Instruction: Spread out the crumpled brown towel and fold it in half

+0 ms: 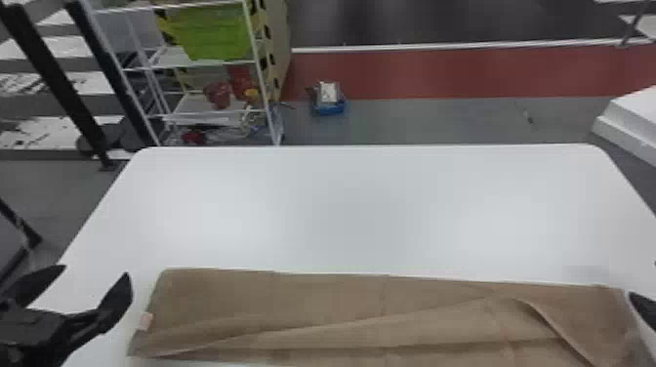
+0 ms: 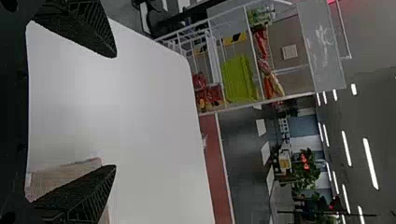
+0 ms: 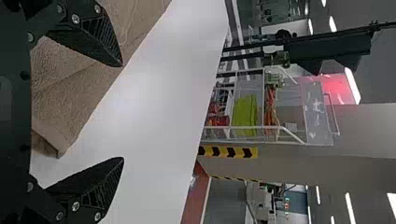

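Observation:
In the head view my left gripper (image 1: 97,280) stands open just left of the brown towel (image 1: 312,302), which lies as a wide strip along the near part of the table with slanting creases and a fold at its right end. A fingertip of my right gripper (image 1: 643,307) shows at the towel's right end. The left wrist view has my left gripper (image 2: 116,112) with fingers wide apart, one over a bit of towel (image 2: 65,176). In the right wrist view my right gripper (image 3: 123,112) is open, one finger over the towel (image 3: 70,98), nothing held.
The white table (image 1: 341,210) extends beyond the towel toward its far edge. Behind it stand a white wire rack (image 1: 210,114) with a green bin (image 1: 207,31), a blue box (image 1: 329,105) on the floor, and a white object (image 1: 629,117) at the right.

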You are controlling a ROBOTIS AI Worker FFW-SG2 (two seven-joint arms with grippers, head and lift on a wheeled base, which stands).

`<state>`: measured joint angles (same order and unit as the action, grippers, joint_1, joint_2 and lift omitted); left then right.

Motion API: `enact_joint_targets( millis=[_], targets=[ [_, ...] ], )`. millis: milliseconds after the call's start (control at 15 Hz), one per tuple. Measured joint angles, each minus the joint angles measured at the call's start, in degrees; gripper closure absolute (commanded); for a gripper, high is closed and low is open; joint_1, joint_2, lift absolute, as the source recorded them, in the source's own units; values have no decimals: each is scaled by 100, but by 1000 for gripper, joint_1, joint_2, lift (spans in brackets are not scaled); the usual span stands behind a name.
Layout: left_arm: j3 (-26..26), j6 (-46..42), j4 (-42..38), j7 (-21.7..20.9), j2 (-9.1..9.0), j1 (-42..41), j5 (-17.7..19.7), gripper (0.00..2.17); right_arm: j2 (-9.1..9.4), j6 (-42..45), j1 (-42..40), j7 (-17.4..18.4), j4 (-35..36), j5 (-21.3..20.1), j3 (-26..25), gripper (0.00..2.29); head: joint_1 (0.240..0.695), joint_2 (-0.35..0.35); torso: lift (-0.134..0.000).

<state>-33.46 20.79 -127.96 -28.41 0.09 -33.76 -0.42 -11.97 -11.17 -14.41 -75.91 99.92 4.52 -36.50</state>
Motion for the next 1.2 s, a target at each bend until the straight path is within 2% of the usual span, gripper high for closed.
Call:
enact_joint_targets(
  millis=[133,267,400,667,800,933,1200],
  targets=[
    [302,371,-10,-157,0,137,-96,124,133,-424,-1,6,269,-131,335,383,695,96,-124],
    [503,701,13,-357,0,282,-284,154,248,-665,0,6,451,-444,795,407,695,118,-124],
    [671,877,40,-540,0,380,-471,154,289,-742,68,15,497,-957,1361,478,695,161,-124],
    [923,1104,51,-724,0,397,-750,157,262,-1007,381,-6,537,-1931,2020,535,695,178,-124],
    [936,1246,-10,-901,0,397,-804,191,146,-1413,568,-212,624,-2207,2194,586,695,173,-124],
    [940,1518,-180,-1022,0,382,-813,201,-19,-1755,671,-222,674,-2268,2325,586,695,164,-124],
    [1089,2005,-528,-1077,0,330,-900,191,-399,-1898,724,-223,837,-2301,2420,586,695,123,-124]
  ],
)
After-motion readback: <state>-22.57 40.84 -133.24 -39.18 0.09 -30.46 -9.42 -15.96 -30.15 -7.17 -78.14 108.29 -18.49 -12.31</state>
